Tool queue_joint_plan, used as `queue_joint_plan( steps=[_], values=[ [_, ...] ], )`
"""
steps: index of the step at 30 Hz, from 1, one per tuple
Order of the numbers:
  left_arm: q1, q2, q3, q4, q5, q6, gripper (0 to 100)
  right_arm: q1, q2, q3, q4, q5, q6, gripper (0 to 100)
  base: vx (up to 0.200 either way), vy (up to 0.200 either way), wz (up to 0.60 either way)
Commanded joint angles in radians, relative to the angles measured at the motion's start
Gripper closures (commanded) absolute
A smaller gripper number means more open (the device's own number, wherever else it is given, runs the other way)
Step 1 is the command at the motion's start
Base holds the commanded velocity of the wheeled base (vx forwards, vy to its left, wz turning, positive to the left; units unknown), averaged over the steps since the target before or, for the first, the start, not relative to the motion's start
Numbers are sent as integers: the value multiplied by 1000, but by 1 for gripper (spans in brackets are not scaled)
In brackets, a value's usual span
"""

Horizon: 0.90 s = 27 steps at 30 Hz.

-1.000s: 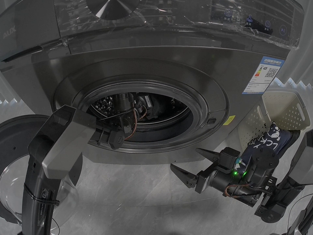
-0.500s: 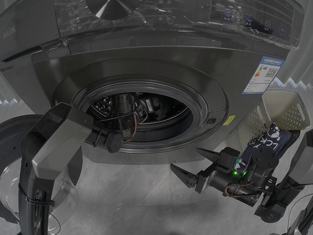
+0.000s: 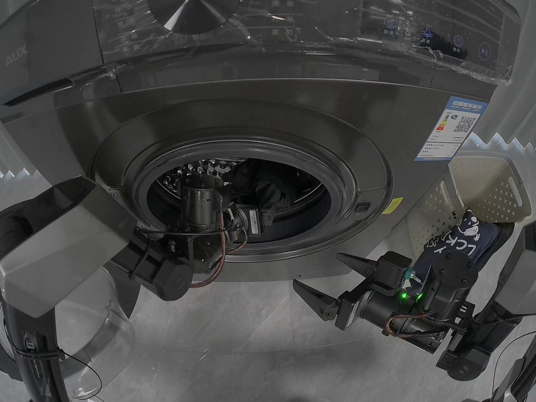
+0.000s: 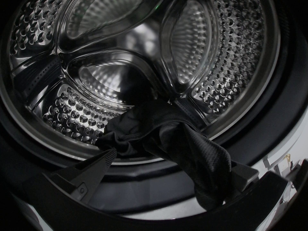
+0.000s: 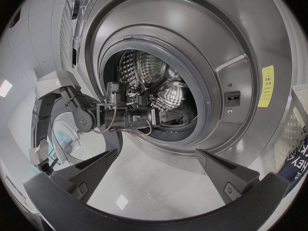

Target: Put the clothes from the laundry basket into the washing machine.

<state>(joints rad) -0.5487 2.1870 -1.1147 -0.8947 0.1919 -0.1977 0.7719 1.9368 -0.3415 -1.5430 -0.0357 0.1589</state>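
Glossy grey marbled floor (image 3: 234, 330) spreads beneath the right pincer (image 3: 316, 270), mirroring a small square of light (image 5: 122, 202). A white tiled ceiling (image 5: 22, 42) stands well above it.

The dark grey washing machine (image 3: 290, 101) is standing with its round door (image 5: 69, 141) hanging open on the left. A black mesh garment (image 4: 179, 145) is lying at the front of the steel drum (image 4: 224, 48), one end trailing toward the opening. The pale perforated laundry basket (image 3: 491, 185) is sitting just right of the machine, holding a navy garment (image 3: 463, 241) with white lettering.
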Motion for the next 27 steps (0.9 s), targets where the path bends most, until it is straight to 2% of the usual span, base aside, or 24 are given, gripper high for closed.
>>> queue_joint_plan(
  steps=[1,7,12,16,19,27],
  values=[
    [-39,-87,115,-33,-3,14,0,-3,-4,1,0,0,1,0,0,0,0],
    [-53,-98,177,-86,3,15,0,-8,-12,7,0,0,1,0,0,0,0],
    [-51,-70,159,-118,-9,17,0,-5,-12,4,0,0,1,0,0,0,0],
    [-42,0,99,-145,-11,20,0,-6,-12,2,0,0,1,0,0,0,0],
    [-23,59,24,-148,-32,24,0,-5,-12,2,0,0,1,0,0,0,0],
    [20,185,-177,-98,-45,29,0,0,-10,-2,0,0,1,0,0,0,0]
  ],
)
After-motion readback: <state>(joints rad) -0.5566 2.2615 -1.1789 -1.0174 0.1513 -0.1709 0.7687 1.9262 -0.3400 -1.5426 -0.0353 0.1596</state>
